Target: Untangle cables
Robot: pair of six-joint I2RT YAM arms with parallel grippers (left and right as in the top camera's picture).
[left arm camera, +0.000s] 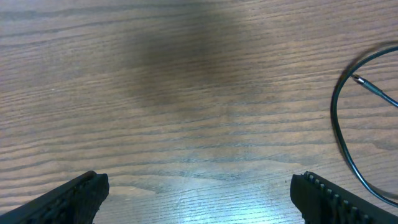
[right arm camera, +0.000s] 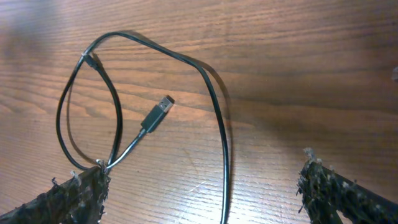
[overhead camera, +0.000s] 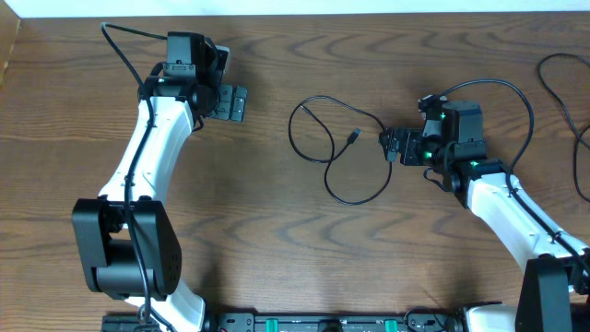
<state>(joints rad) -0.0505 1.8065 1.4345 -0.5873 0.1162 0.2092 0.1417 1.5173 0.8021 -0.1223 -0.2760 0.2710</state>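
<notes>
A thin black cable lies in loose loops on the wooden table between two robot arms, its USB plug resting inside the coil. The right gripper hovers at the cable's edge, jaws spread wide and holding nothing. The left gripper, equally agape, sits well apart over bare wood.

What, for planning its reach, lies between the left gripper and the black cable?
Only bare table separates the left gripper and the cable, as the overhead view shows.
</notes>
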